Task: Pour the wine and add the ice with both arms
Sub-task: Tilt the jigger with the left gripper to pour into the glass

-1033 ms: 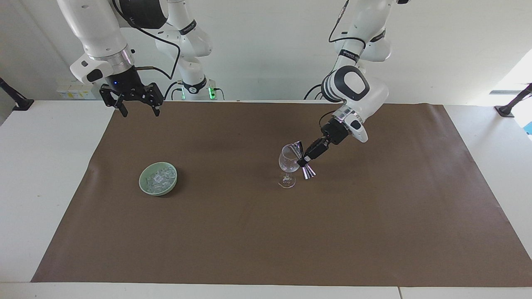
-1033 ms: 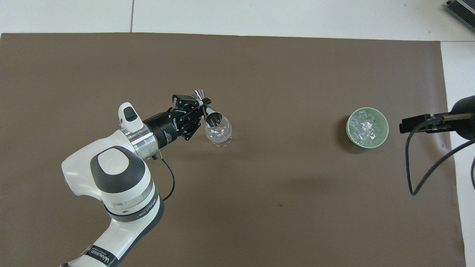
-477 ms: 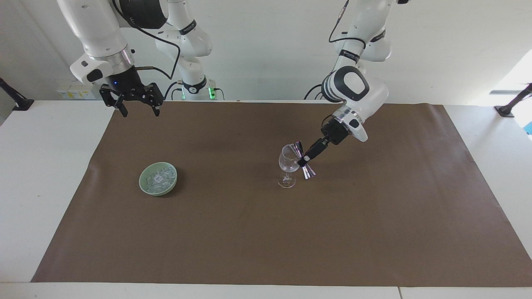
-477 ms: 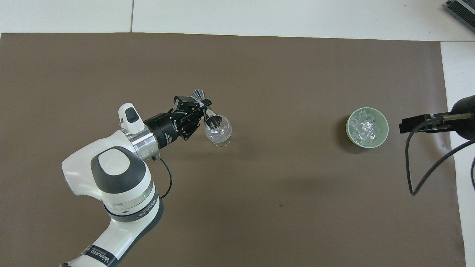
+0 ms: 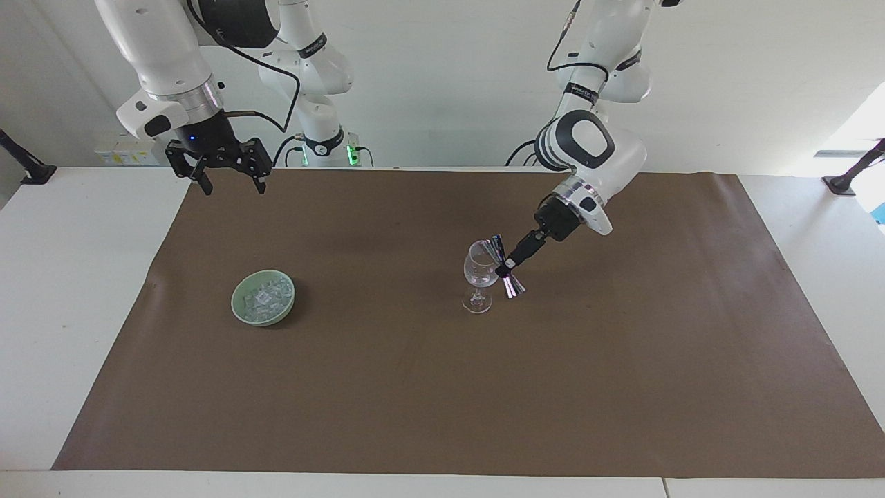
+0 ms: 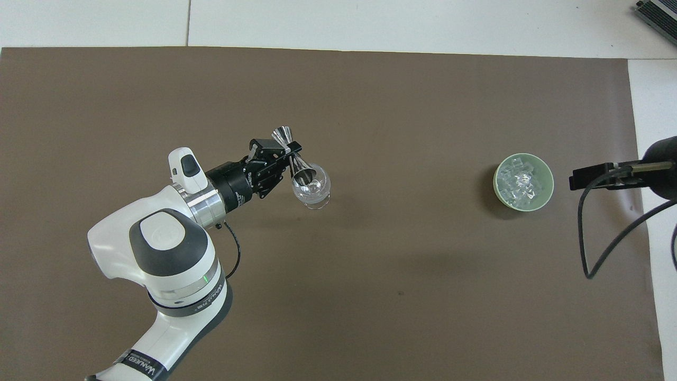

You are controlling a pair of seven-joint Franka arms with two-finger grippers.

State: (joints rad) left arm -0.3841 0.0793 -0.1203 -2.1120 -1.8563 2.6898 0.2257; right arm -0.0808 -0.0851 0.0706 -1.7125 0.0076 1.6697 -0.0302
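At the right arm's end of the table, the right gripper (image 5: 230,185) hangs in the air over the edge of the brown mat (image 5: 622,387), its two black fingers spread wide apart and holding nothing; this arm waits. On the mat, farther from the robots than that gripper's spot, sits a pale green bowl (image 5: 238,308) with the ice (image 5: 265,296) heaped inside it as small clear chunks; the overhead view shows the bowl (image 6: 497,190) full of ice (image 6: 521,180) and standing well apart from the glass.

Toward the middle of the mat stands the wine glass (image 5: 480,271), upright on its foot, clear and stemmed (image 6: 312,186). Just beside it the left gripper (image 5: 510,263) reaches down at a slant from the left arm (image 5: 588,149), its fingers clamped together on the narrow waist of a silver jigger (image 5: 512,286). This jigger (image 6: 296,164) is tilted, with one cup tipped over the rim of the glass and the other cup pointing away from it. White tabletop (image 5: 69,277) shows around the mat.
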